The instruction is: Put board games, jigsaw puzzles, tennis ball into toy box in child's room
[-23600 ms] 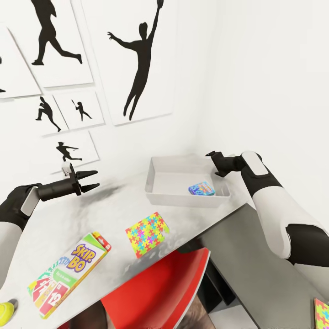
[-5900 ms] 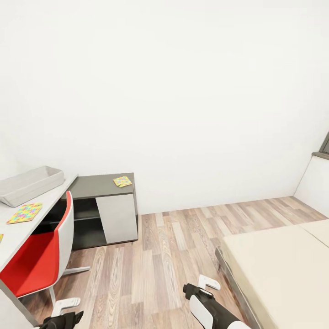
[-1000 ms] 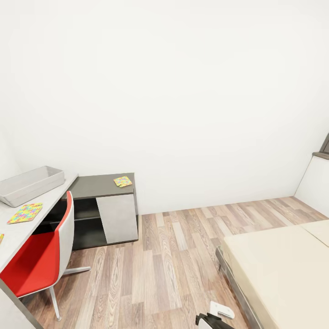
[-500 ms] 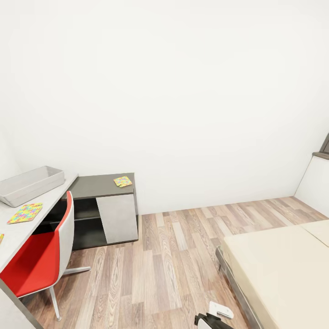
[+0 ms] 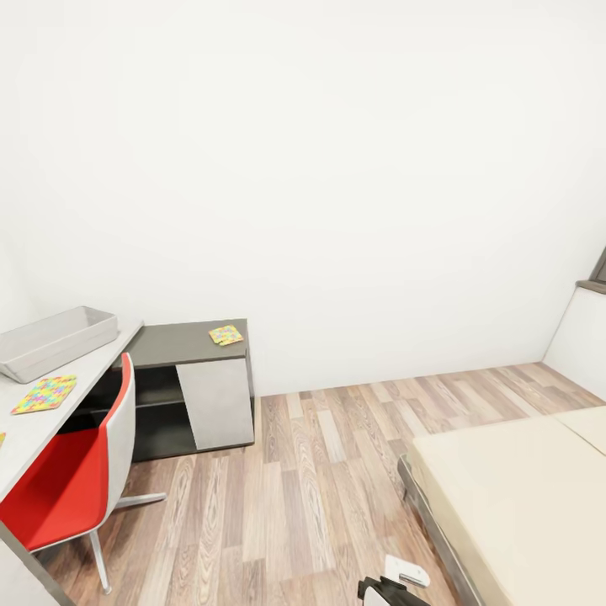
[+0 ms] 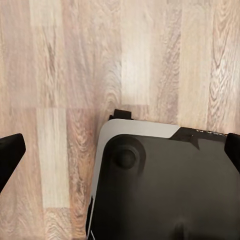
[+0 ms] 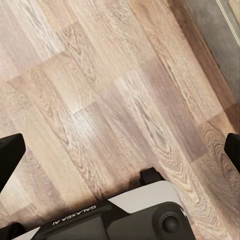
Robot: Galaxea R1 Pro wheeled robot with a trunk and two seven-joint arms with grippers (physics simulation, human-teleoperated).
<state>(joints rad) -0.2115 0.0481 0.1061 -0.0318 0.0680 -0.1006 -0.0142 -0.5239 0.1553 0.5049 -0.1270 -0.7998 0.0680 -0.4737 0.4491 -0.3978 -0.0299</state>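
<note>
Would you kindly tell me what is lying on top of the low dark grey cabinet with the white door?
One thin multicolour jigsaw puzzle square lies flat on the dark grey cabinet, near its back right corner. Nothing else shows on that top; the shelves below are too dark to judge.

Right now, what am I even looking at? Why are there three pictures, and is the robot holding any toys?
It is a pretend robot in a computer-made bedroom. The big picture comes from a camera on its head. You can see the long pale table, the grey toy box on it, a colourful jigsaw puzzle beside the box, another puzzle on the dark cabinet, a red chair and the bed. The two smaller pictures come from cameras on its wrists, looking down at the wood floor. The left gripper and right gripper are both open and hold nothing.
</note>
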